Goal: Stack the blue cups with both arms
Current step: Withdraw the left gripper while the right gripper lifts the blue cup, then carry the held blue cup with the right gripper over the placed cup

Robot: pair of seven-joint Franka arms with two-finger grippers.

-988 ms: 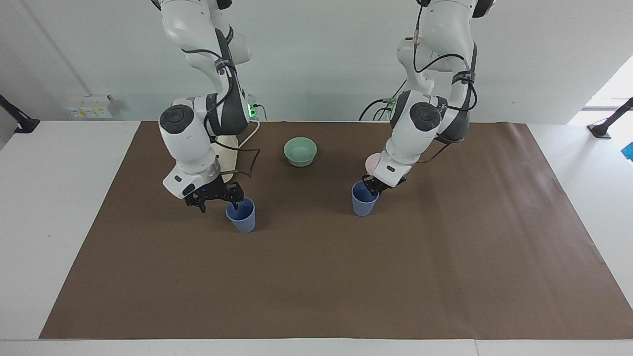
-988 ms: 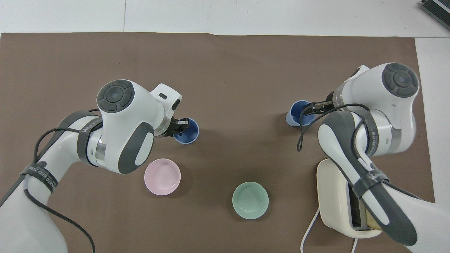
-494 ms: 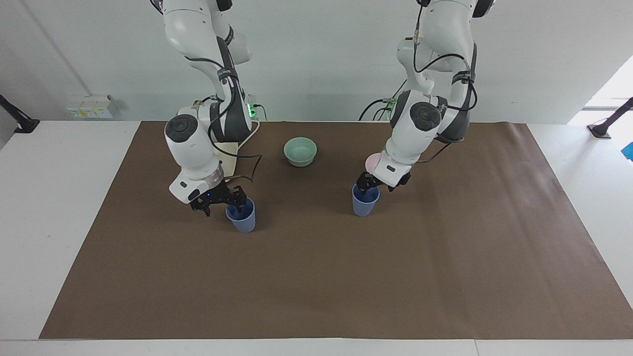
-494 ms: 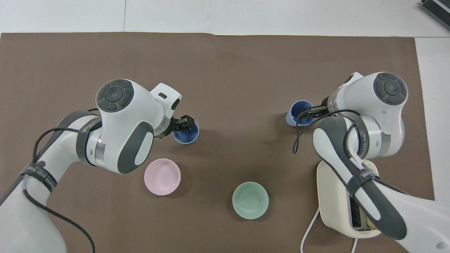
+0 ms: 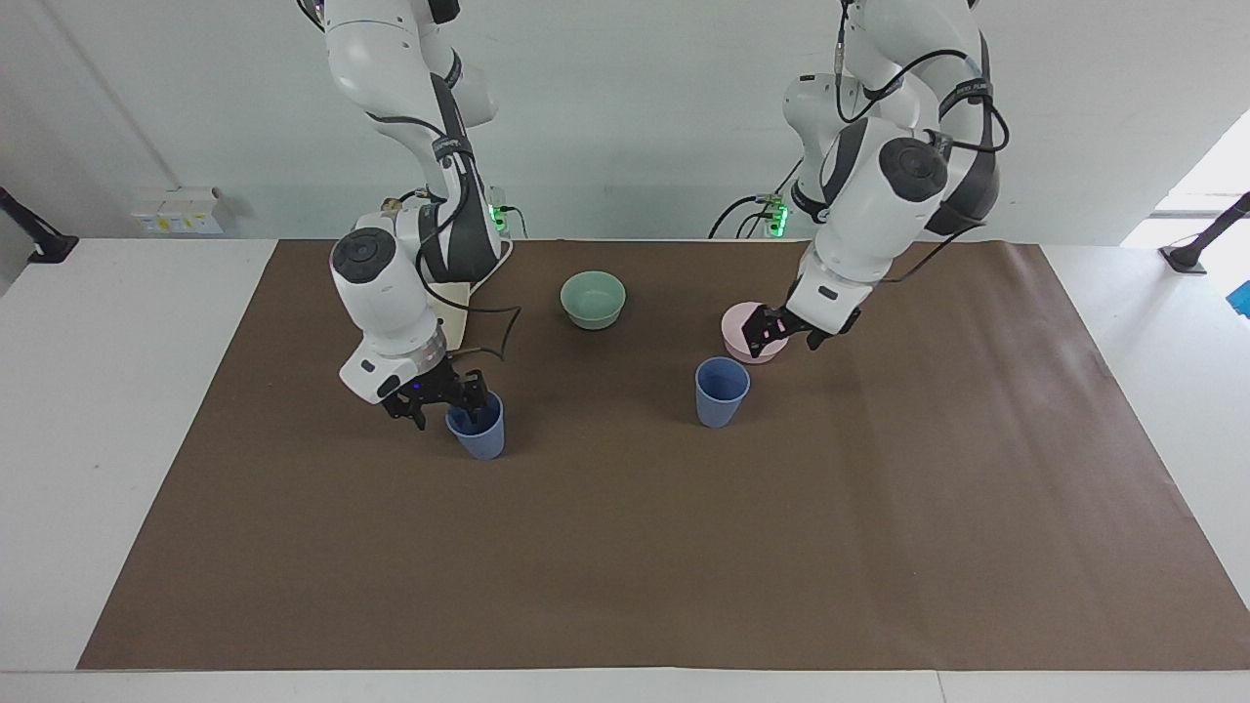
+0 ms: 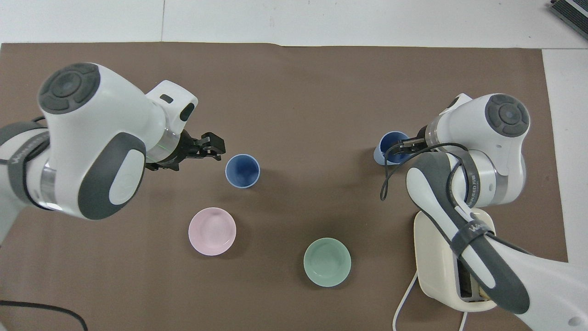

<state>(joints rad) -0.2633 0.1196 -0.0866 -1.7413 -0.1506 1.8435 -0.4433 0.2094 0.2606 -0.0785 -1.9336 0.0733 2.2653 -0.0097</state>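
Inspection: blue cups not yet stacked, both upright and well apart on the brown mat.

One blue cup (image 5: pixel 723 392) stands free toward the left arm's end of the bench; the left pincer (image 5: pixel 778 335) hangs spread and empty just to the side, clear of that cup. The second blue cup (image 5: pixel 477 426) stands toward the right arm's end with the right pincer (image 5: pixel 451 396) at its rim, one finger apparently inside; a firm pinch cannot be confirmed. Judged progress: no lift made; grasping, carrying and nesting remain. The mint-green bowl (image 5: pixel 593 298) sits untouched.
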